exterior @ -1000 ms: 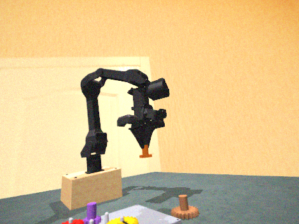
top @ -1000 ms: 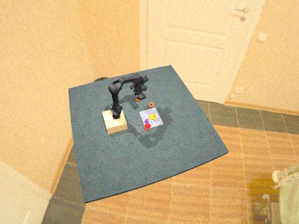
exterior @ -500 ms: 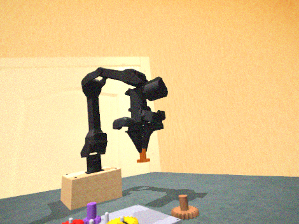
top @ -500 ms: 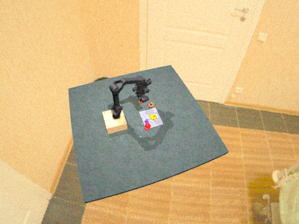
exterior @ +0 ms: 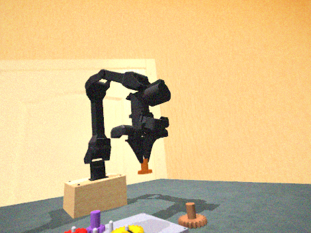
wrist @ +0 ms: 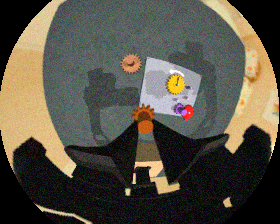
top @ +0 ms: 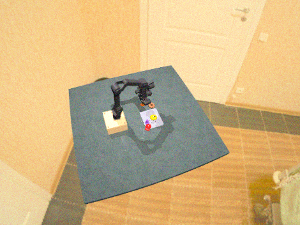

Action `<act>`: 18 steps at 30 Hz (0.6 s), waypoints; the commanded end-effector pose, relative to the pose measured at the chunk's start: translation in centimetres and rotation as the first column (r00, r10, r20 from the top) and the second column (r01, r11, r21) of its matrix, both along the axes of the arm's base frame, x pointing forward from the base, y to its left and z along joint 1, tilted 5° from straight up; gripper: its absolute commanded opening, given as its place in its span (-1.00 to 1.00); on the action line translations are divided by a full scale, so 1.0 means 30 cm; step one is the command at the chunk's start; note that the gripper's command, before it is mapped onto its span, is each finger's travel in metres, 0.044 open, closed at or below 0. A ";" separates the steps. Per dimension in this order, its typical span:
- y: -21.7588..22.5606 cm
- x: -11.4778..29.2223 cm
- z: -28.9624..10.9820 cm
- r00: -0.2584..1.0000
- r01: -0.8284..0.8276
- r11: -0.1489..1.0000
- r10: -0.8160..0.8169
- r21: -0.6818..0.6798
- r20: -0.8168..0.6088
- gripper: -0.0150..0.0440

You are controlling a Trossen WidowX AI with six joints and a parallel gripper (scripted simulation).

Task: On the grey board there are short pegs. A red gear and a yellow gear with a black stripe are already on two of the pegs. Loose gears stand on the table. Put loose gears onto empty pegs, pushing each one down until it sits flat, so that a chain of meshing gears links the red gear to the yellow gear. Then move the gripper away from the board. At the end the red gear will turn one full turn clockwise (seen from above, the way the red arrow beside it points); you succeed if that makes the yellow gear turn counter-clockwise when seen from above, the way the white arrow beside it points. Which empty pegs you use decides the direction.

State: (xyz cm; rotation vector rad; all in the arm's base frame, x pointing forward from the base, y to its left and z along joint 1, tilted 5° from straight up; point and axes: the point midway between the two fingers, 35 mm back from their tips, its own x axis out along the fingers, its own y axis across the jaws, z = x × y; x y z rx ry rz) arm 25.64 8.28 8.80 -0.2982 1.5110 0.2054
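My gripper (exterior: pixel 144 160) (wrist: pixel 144 122) is shut on the stem of an orange gear (exterior: pixel 144 169) (wrist: pixel 144 113) and holds it upright in the air, well above the table. The grey board (top: pixel 159 123) (exterior: pixel 143 218) (wrist: pixel 148 102) lies below. A red gear (top: pixel 147 126) (wrist: pixel 188 113) sits at its corner. A purple gear (top: pixel 147 121) (exterior: pixel 95 218) (wrist: pixel 178 108) with a tall stem is on the board right beside the red one. The yellow gear (top: pixel 152 117) (exterior: pixel 123 230) (wrist: pixel 173 85) sits farther along. A light brown gear (top: pixel 151 105) (exterior: pixel 192 221) (wrist: pixel 131 64) stands on the table off the board.
The arm's wooden base block (top: pixel 115 125) (exterior: pixel 99 194) stands on the dark table (top: pixel 179 144) beside the board. Short pegs (exterior: pixel 110 226) stand up between the purple and yellow gears. A white arrow (wrist: pixel 176 72) curves beside the yellow gear.
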 end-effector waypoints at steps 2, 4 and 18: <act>-0.031 0.012 -0.022 1.000 0.017 1.000 -0.017 0.000 -0.013 -0.49; -0.042 0.019 -0.027 1.000 0.014 1.000 -0.014 0.000 -0.012 -0.49; -0.130 0.067 -0.062 1.000 -0.003 1.000 0.003 -0.006 -0.004 -0.49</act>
